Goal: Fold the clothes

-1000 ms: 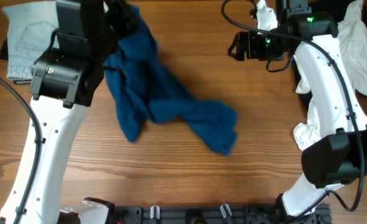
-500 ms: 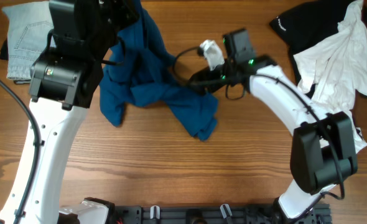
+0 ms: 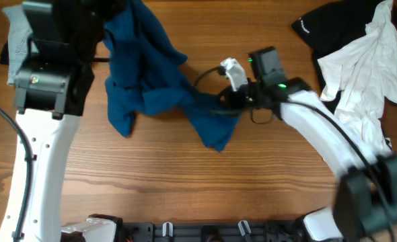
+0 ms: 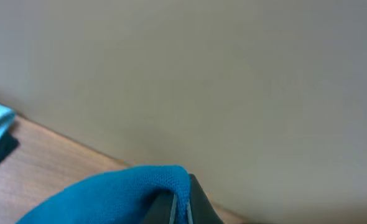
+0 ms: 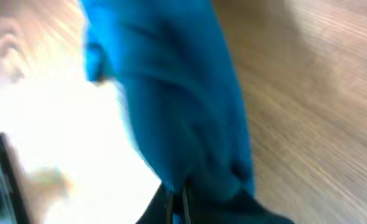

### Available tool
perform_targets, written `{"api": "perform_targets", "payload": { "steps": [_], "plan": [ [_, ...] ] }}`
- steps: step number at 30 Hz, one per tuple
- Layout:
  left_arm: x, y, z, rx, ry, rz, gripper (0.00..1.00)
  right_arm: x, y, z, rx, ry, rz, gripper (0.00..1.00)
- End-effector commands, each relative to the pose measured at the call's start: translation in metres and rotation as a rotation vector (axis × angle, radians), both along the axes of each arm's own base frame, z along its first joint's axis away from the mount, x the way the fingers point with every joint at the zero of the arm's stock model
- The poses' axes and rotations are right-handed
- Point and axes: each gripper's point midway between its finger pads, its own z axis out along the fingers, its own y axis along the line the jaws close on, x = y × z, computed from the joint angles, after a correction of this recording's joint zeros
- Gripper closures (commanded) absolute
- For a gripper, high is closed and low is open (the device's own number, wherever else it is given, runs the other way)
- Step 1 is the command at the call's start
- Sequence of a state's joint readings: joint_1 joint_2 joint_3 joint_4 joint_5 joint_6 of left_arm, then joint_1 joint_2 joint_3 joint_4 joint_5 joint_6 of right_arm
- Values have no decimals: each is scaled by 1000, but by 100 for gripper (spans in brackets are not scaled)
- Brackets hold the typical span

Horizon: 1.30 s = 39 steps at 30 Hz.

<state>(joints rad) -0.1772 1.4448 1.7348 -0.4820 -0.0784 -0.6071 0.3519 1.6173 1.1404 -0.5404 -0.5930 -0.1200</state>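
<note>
A blue garment (image 3: 151,74) hangs crumpled from the table's far left edge down to the middle of the wooden table (image 3: 185,195). My left gripper (image 4: 180,210) is shut on a fold of this blue garment (image 4: 109,196), holding it up at the back; in the overhead view those jaws are out of the frame. My right gripper (image 3: 220,106) is shut on the garment's right edge near the table's middle. In the right wrist view the blue cloth (image 5: 171,93) runs as a strip up the middle of the frame above the closed right gripper (image 5: 177,204).
Light denim jeans (image 3: 15,27) lie at the back left, partly under the left arm. A black garment (image 3: 333,23) and a white shirt (image 3: 367,60) are heaped at the back right. A black rail (image 3: 205,232) runs along the front edge.
My right arm swung from the back right to the blue garment and its jaws closed on the cloth. The left arm shifted left, dragging the garment's top with it.
</note>
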Motion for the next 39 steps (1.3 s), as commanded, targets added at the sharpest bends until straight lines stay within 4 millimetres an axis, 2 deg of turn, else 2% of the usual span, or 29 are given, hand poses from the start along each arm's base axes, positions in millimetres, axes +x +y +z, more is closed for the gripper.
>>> {"api": "perform_targets", "payload": {
  "steps": [1, 3, 6, 7, 8, 9, 11, 12, 13, 14, 15, 16, 20, 23, 26, 28, 30, 34, 37, 38, 39],
  "plan": [
    [-13, 24, 41, -31, -114, 38, 96, -40, -3, 57, 31, -51, 47, 96],
    [-12, 31, 43, -31, -121, 52, 96, -77, 8, 44, -3, 50, 110, 96],
    [-11, 42, 46, -31, -133, 79, 96, -129, 34, 19, -43, 165, 221, 96],
    [-11, 46, 46, -31, -136, 87, 96, -143, 41, 15, -54, 176, 263, 77],
    [-11, 49, 46, -34, -136, 95, 96, -150, 45, 15, -57, 178, 288, 50],
    [-11, 52, 46, -48, -135, 102, 96, -148, 46, 18, -55, 162, 289, 32],
    [-11, 51, 46, -48, -133, 99, 96, -131, 45, 26, -48, 106, 254, 27],
    [-11, 49, 44, -50, -127, 84, 96, -102, 45, 38, -38, 3, 199, 19],
    [-11, 47, 44, -51, -124, 73, 96, -82, 45, 43, -43, -79, 158, 16],
    [-11, 44, 43, -53, -122, 57, 96, -61, 46, 45, -58, -160, 116, 15],
    [-11, 42, 43, -54, -121, 45, 96, -49, 49, 43, -63, -199, 101, 15],
    [-11, 41, 42, -54, -117, 43, 96, -42, 54, 33, -75, -213, 121, 15],
    [-12, 41, 33, -51, -81, 44, 96, -45, 51, -47, -201, -23, 153, 22],
    [-13, 41, 28, -49, -61, 45, 96, -49, 39, -83, -287, 83, 101, 23],
    [-13, 41, 26, -47, -50, 45, 96, -42, 34, -93, -336, 49, 102, 24],
    [-13, 41, 25, -45, -47, 45, 96, -45, 37, -94, -348, 18, 157, 28],
    [-13, 42, 23, -44, -37, 46, 96, -48, 39, -98, -370, 2, 192, 28],
    [-13, 42, 23, -44, -37, 49, 96, -57, 41, -125, -419, 29, 257, 28],
    [-13, 42, 25, -48, -47, 49, 96, -57, 34, -142, -465, 53, 248, 28],
    [-13, 42, 25, -48, -47, 49, 96, -54, 29, -146, -496, 49, 229, 29],
    [-13, 42, 25, -48, -47, 49, 96, -48, 23, -148, -532, 39, 188, 36]
  ]
}}
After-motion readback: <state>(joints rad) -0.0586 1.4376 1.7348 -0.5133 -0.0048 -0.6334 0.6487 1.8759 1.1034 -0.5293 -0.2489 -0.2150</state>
